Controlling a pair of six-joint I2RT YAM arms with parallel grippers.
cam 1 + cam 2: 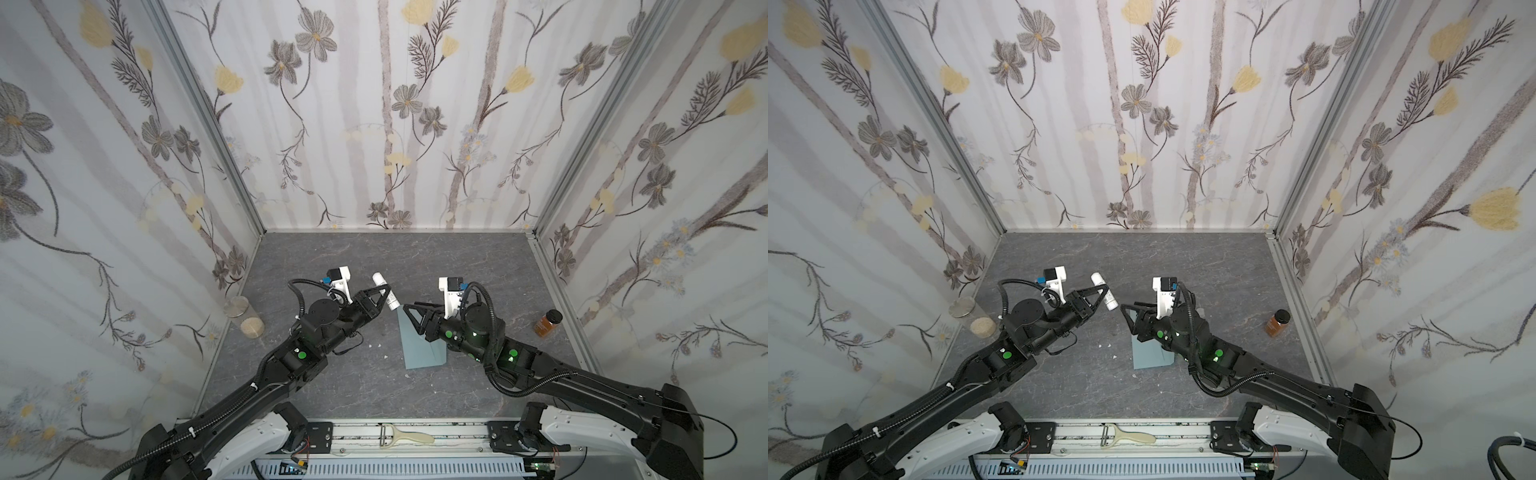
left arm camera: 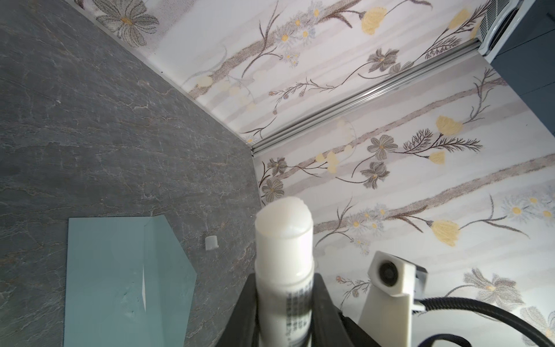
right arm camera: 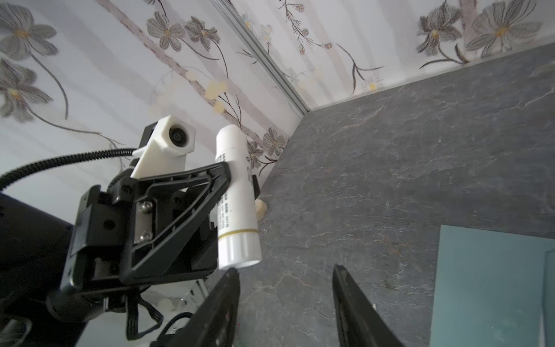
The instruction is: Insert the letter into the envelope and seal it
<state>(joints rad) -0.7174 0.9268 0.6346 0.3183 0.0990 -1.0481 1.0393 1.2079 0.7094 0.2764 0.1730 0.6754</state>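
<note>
Left wrist view: clamps glue stick point(image 2: 283, 255) in left gripper point(image 2: 284, 284), holds right gripper point(image 3: 286, 270) wide and empty, finds envelope point(image 2: 120, 270) flat on table point(image 2: 90, 120), flap point(image 2: 172, 258) open, light, floppy, probably best pinched at flap edge.

With the envelope point(image 1: 419, 353) taken as the dial's centre in a top view, the table point(image 1: 415, 257) toward 12 o'clock was seen bare up to the back wall point(image 1: 415, 166), a wide passage. At 11 o'clock the way was barred by the left gripper point(image 1: 385, 292), clamped on a glue stick point(image 1: 379, 279) held above the surface. The envelope's far end was overhung by the right gripper point(image 1: 409, 318), its jaws parted. Near 9 o'clock a metal-lidded jar point(image 1: 236, 306) with something cream-coloured at its bottom was set at the table's edge; at 3 o'clock, an amber bottle point(image 1: 547, 323).
</note>
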